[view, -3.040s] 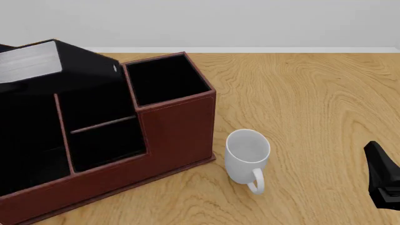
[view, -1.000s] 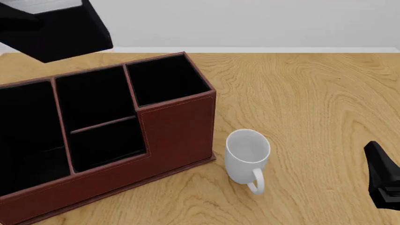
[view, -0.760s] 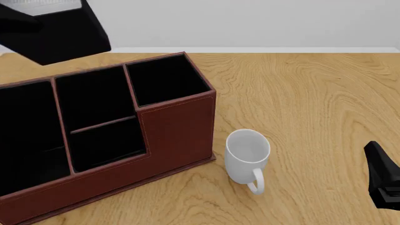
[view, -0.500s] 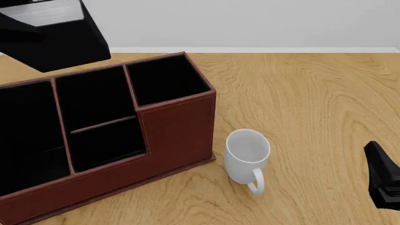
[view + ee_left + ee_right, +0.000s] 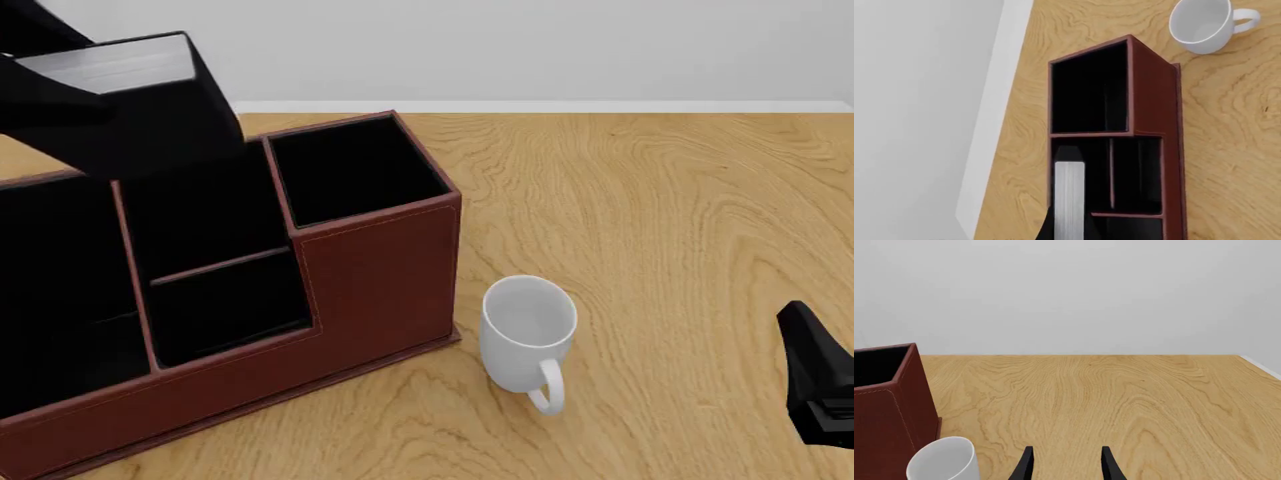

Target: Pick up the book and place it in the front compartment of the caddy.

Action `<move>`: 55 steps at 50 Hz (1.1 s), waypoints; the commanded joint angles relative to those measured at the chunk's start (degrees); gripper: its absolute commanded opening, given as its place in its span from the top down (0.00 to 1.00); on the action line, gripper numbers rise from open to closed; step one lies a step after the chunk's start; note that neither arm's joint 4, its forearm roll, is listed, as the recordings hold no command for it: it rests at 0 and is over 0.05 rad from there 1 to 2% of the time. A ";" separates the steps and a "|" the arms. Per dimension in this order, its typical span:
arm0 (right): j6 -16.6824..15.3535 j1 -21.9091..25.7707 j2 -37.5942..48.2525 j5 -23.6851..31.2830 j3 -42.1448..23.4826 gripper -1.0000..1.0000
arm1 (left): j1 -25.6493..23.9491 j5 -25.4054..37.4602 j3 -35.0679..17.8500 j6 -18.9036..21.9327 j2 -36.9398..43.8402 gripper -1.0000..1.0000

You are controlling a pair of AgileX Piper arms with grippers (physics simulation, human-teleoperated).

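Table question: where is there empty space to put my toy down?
The table is bare wood right of the caddy and beyond the mug, out to the far wall. It is crowded on the left, where the caddy sits and the book hangs above it.

In the front view my left gripper is hidden behind the book [image 5: 127, 105], so I cannot tell its grip. The caddy [image 5: 374, 270] runs off the frame's left and lower edges. My right gripper [image 5: 1065, 465] shows only two fingertips at the frame's bottom edge.

Simulated desk: wooden table [image 5: 667, 200], blank grey wall [image 5: 1067, 290], caddy [image 5: 374, 270], mug [image 5: 527, 330].
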 commanded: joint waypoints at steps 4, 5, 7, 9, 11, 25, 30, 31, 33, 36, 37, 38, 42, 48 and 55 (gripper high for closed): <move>0.01 -0.01 -0.02 0.01 0.00 0.00 | 0.20 -2.00 2.94 0.80 -1.33 1.00; 0.00 0.01 0.01 0.00 0.00 0.00 | -0.05 -2.25 2.94 0.57 -1.34 1.00; 0.01 -0.01 -0.02 0.01 0.00 0.00 | -0.09 -2.37 3.47 0.55 -1.54 1.00; 0.00 0.00 -0.01 0.01 0.00 0.00 | -0.16 -2.59 3.54 0.38 -1.47 1.00; 0.00 0.00 0.01 -0.01 0.00 0.00 | -0.14 -2.71 3.83 0.37 -1.49 1.00; 0.01 0.00 0.01 0.00 0.00 0.00 | 0.03 -4.09 6.48 0.47 -1.78 1.00; 0.01 0.00 0.00 0.00 0.00 0.00 | 0.58 -5.08 8.01 0.93 -1.81 1.00; 0.01 0.00 0.00 0.00 0.00 0.00 | 0.55 -5.14 8.27 1.07 -1.91 1.00; 0.00 0.00 -0.02 0.01 0.00 0.00 | 0.43 -5.45 8.56 0.92 -1.92 1.00; -0.01 -0.01 -0.02 0.01 0.00 0.00 | 0.20 -5.46 8.84 0.78 -2.05 1.00; 0.00 0.00 -0.02 0.01 0.00 0.00 | 0.29 -5.62 8.90 0.85 -2.01 1.00; 0.00 0.00 0.02 -0.01 0.00 0.00 | 0.35 -5.62 8.99 0.88 -2.03 1.00; 0.00 -0.01 0.00 0.00 0.00 0.00 | 0.38 -6.18 9.88 0.79 -2.36 1.00; 0.00 0.00 0.00 0.00 0.00 0.00 | 0.93 -6.44 10.84 1.06 -2.76 1.00; 0.03 -0.02 -0.01 0.01 0.00 0.00 | 1.50 -6.86 11.29 1.28 -2.88 1.00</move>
